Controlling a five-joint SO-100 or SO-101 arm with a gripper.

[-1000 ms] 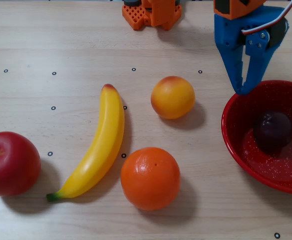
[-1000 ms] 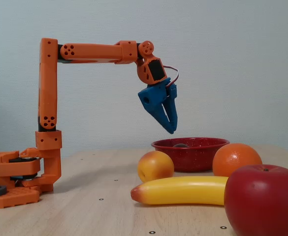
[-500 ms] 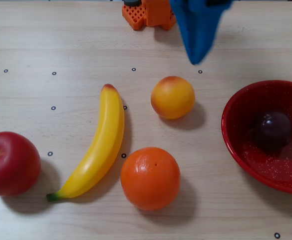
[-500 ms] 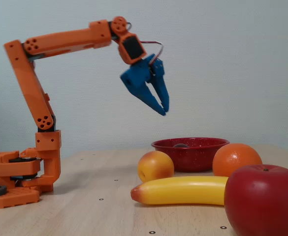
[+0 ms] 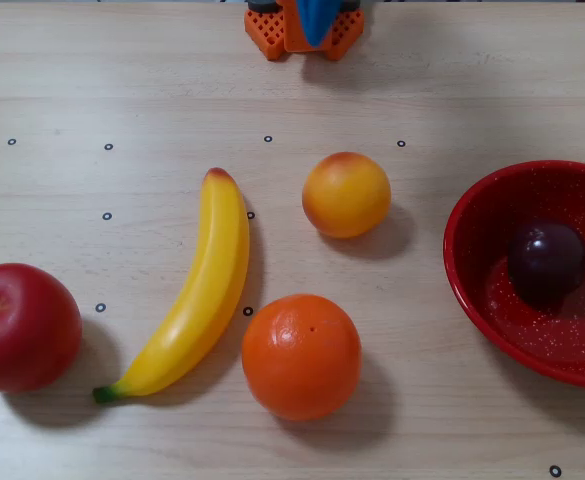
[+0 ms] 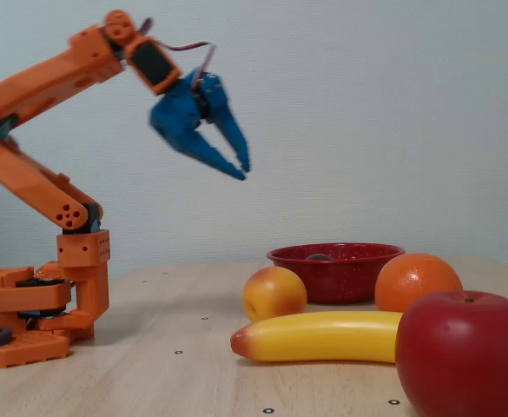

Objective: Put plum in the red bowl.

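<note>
The dark purple plum (image 5: 547, 262) lies inside the red bowl (image 5: 472, 265) at the right edge of the overhead view. In the fixed view the red bowl (image 6: 336, 274) stands at the back behind the fruit, and the plum's top shows above its rim. My blue gripper (image 6: 243, 173) is raised high in the air, well left of the bowl in the fixed view. Its fingertips are together and it holds nothing. In the overhead view only a blue part of it shows at the top edge above the orange arm base (image 5: 272, 35).
A peach (image 5: 346, 194), an orange (image 5: 300, 356), a banana (image 5: 194, 295) and a red apple (image 5: 22, 326) lie on the wooden table left of the bowl. The apple (image 6: 466, 352) fills the fixed view's near right corner.
</note>
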